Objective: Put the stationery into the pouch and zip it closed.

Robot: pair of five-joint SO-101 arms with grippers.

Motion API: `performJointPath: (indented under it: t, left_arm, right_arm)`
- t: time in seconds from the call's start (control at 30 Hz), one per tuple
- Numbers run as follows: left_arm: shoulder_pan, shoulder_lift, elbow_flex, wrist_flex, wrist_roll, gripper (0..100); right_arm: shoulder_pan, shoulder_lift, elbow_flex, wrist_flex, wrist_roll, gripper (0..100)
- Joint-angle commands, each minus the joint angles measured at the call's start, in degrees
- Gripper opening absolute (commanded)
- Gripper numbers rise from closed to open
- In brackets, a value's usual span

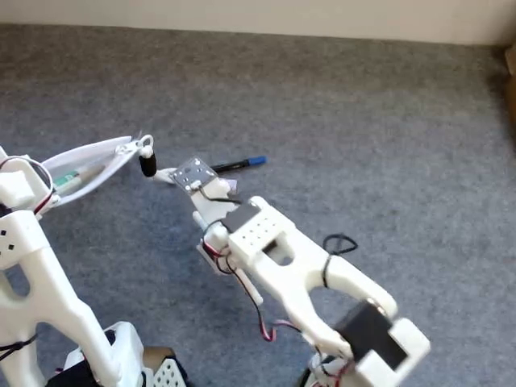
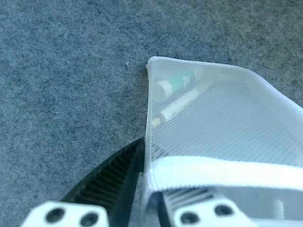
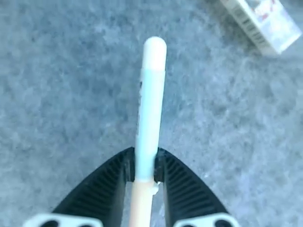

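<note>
The left jaws pinch the pouch (image 2: 213, 118) at its edge; the right jaws clamp a white pen (image 3: 150, 104).

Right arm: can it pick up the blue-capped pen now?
Probably not yet: the right gripper has its jaws shut on a white-capped pen. Otherwise the blue-capped pen lies on the carpet close beside that arm.

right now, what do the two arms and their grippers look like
Both are white plastic with black motor blocks. The right arm has a panel of small holes and red, black and white wires at its joints; the left arm has red and black wires. The left gripper and right gripper have black ribbed tapering fingers on white mounts.
</note>
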Motion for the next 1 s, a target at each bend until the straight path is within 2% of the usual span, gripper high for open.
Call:
performJointPath:
  t: [0.0,0.13,0.3,0.6,0.97]
  left_arm:
    - [-0.66,-1.8,-0.13,-0.97,0.62,1]
    - [-0.04,-1.8,-0.48,-0.97,0.44,1]
    - [5.05,-1.89,-0.48,-0.88,-0.97,1]
    - [9.98,-1.89,-0.13,0.09,-1.23,1]
    - [9.89,-1.45,0.04,-0.09,-1.23,1]
  right_arm:
    - [-0.04,-8.22,0.92,0.22,0.7,0.4]
    - [-0.04,-12.26,1.54,0.22,0.7,0.4]
    - [-0.04,-17.01,1.54,0.22,0.7,0.4]
    - [-0.04,-24.75,1.63,0.22,0.7,0.4]
    - [-0.75,-33.01,4.18,0.13,0.62,0.4]
